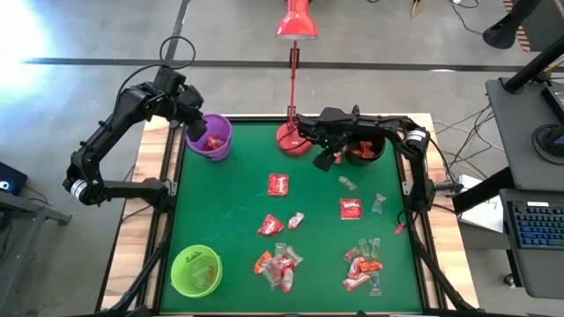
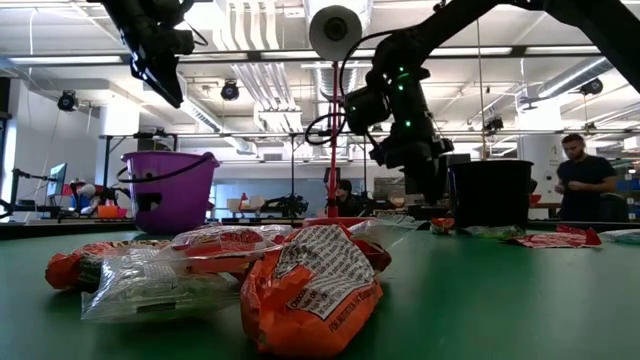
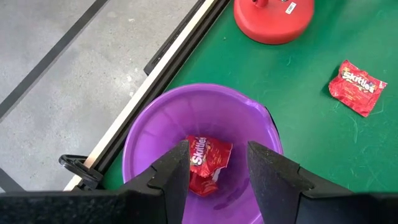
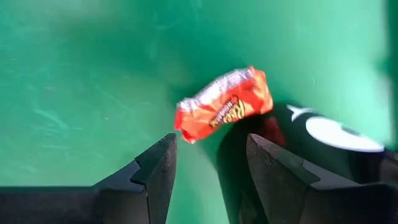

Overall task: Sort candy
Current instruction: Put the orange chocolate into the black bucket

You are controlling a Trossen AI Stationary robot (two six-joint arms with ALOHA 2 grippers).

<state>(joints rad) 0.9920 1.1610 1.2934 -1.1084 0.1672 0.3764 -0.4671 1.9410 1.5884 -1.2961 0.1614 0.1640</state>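
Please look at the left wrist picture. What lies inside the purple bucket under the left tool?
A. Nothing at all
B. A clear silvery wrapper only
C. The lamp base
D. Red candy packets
D: red candy packets lie on the bottom of the purple bucket, seen between the open fingers of the left tool.

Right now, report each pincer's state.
Left pincer: open, empty, above the purple bucket.
Right pincer: open, holding nothing; an orange candy beyond its fingers.

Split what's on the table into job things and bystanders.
Job: loose candy on the green mat; Skittles packet in the purple bucket; green bucket; black bucket; orange Reese's packet.
Bystanders: red lamp.
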